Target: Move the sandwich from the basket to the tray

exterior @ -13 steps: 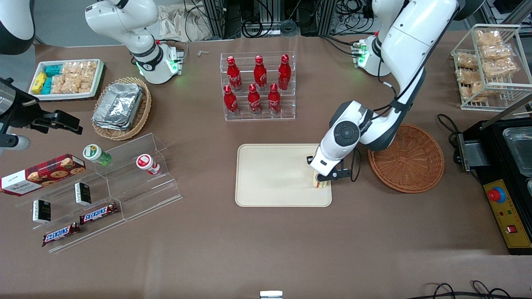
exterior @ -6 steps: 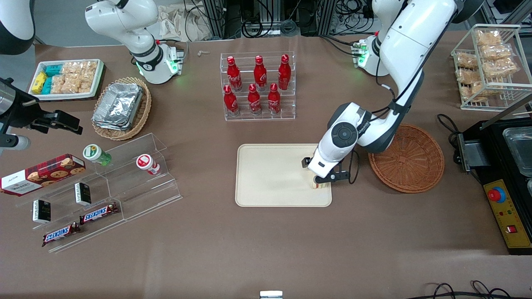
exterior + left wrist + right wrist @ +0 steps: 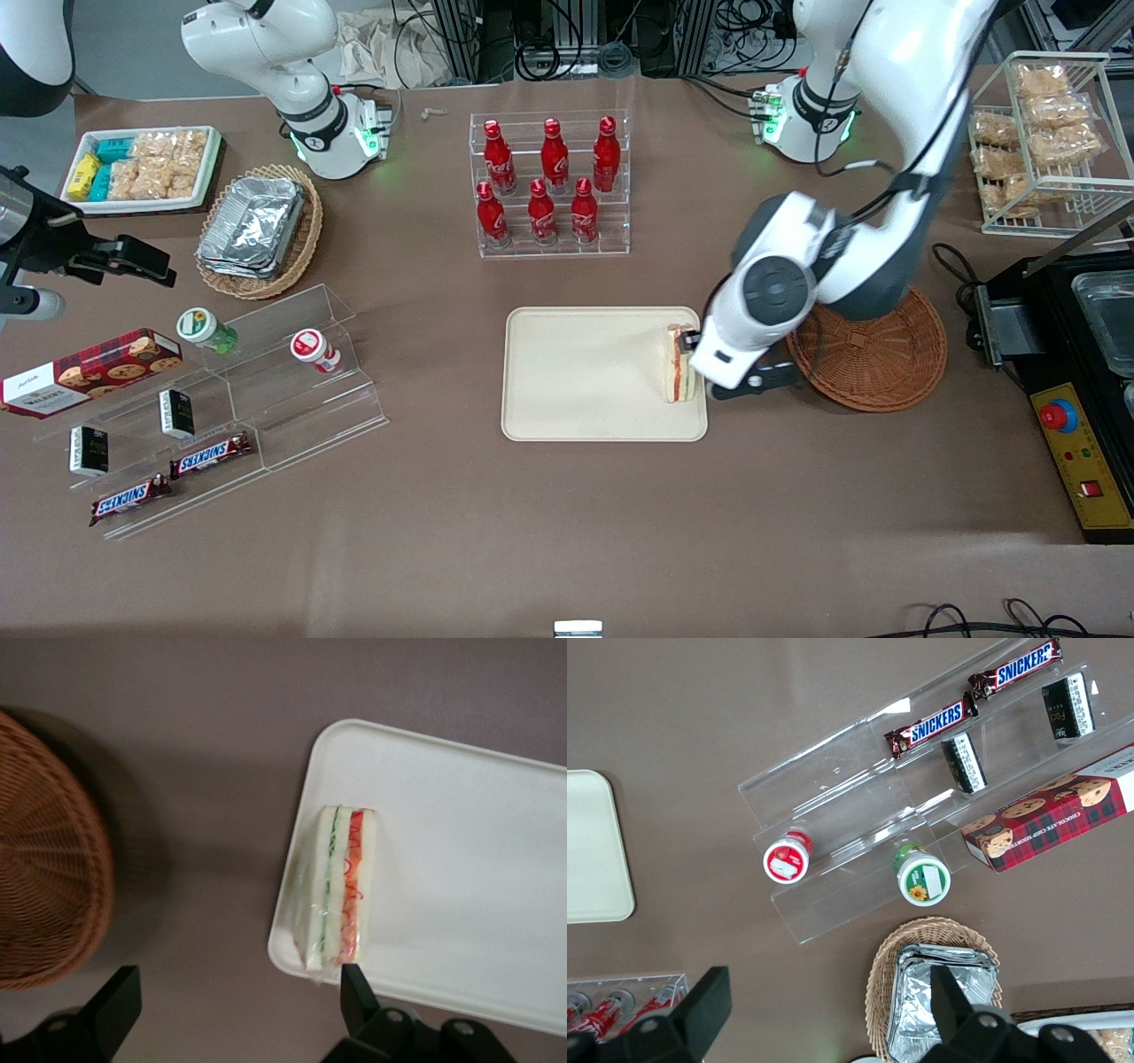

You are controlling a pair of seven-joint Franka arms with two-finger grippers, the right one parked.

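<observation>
Snack tray (image 3: 142, 168): sitting at the parked arm's end of the bench (image 3: 567, 532), holding packets of snacks.
Tan basket (image 3: 316, 213): resting beside the snack tray, nearer to the front camera, carrying stacked foil trays (image 3: 252, 223).
Clear stepped shelf (image 3: 221, 416): displaying a cookie box (image 3: 89, 372), two capped cups and two Snickers bars (image 3: 173, 478), nearer to the front camera than the tan basket.
Bottle rack (image 3: 549, 186): holding six red bottles, standing farther from the front camera than the tray.
Tray (image 3: 585, 377): lying flat on the bench, mid-bench, its cream surface carrying only the sandwich.
Sandwich (image 3: 680, 365): standing on edge on the tray, at the rim nearest the basket, its red and green filling showing; in the left wrist view the sandwich (image 3: 340, 890) is sitting near one corner of the tray (image 3: 461, 886).
Pincer (image 3: 744, 377): hanging open above the bench between tray and basket, touching nothing; in the left wrist view its fingers (image 3: 120, 1003) are spreading wide, clear of the sandwich.
Basket (image 3: 873, 350): resting just beside the tray toward the working arm's end, partly covered by the arm.
Wire rack (image 3: 1041, 142): holding bagged snacks at the working arm's end.
</observation>
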